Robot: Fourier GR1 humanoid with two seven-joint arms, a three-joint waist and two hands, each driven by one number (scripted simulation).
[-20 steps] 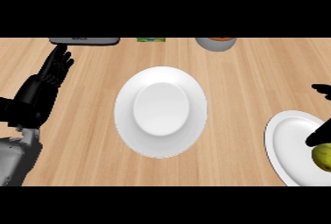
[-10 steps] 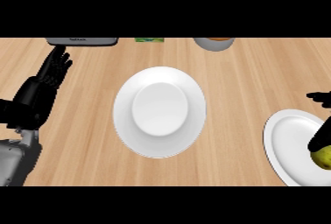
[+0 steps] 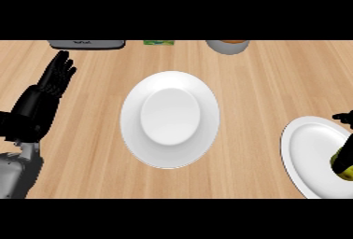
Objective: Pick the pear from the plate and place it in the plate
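Observation:
A yellow-green pear (image 3: 345,174) lies on a white plate (image 3: 310,149) cut off by the view's right edge. My right hand (image 3: 342,158) shows only as black parts at that edge, one directly over the pear's top and one above the plate's rim. A second, larger white plate (image 3: 170,119) sits bare in the middle of the wooden counter. My left hand (image 3: 48,91) rests open at the left, fingers pointing up, well away from both plates.
Along the counter's far edge stand a grey appliance (image 3: 86,44), a small green item (image 3: 158,42) and a grey bowl with something orange in it (image 3: 228,45). Bare wood lies between the two plates.
My right hand has slid down and rightward over the pear, so less of it shows. The left hand and both plates have stayed put.

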